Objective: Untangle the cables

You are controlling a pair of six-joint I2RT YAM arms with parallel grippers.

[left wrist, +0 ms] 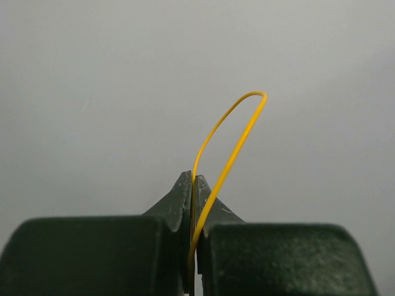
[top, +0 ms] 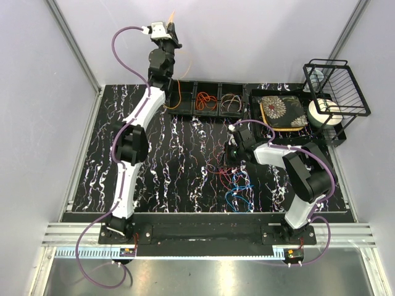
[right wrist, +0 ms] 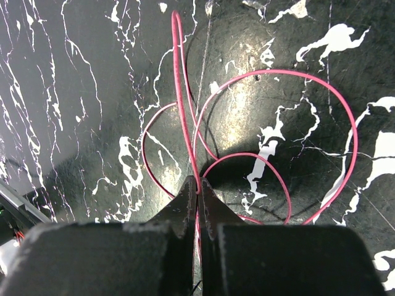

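My left gripper [top: 171, 28] is raised high over the back of the table, shut on a thin yellow cable [left wrist: 229, 161]. That cable loops up out of the closed jaw tips [left wrist: 194, 179]. My right gripper [top: 233, 152] is low over the black marbled table [top: 173, 166], shut on a red cable [right wrist: 180, 92]. The red cable's loops spread on the table ahead of the right gripper [right wrist: 198, 184]. A tangle of red and blue cables [top: 236, 186] lies in front of the right arm.
Three black bins along the back hold part of the yellow cable, an orange-red bundle [top: 207, 100] and a pale bundle [top: 232, 102]. At the back right stand a tray with a floral plate [top: 282, 112], a wire rack [top: 338, 86] and a white roll [top: 323, 113].
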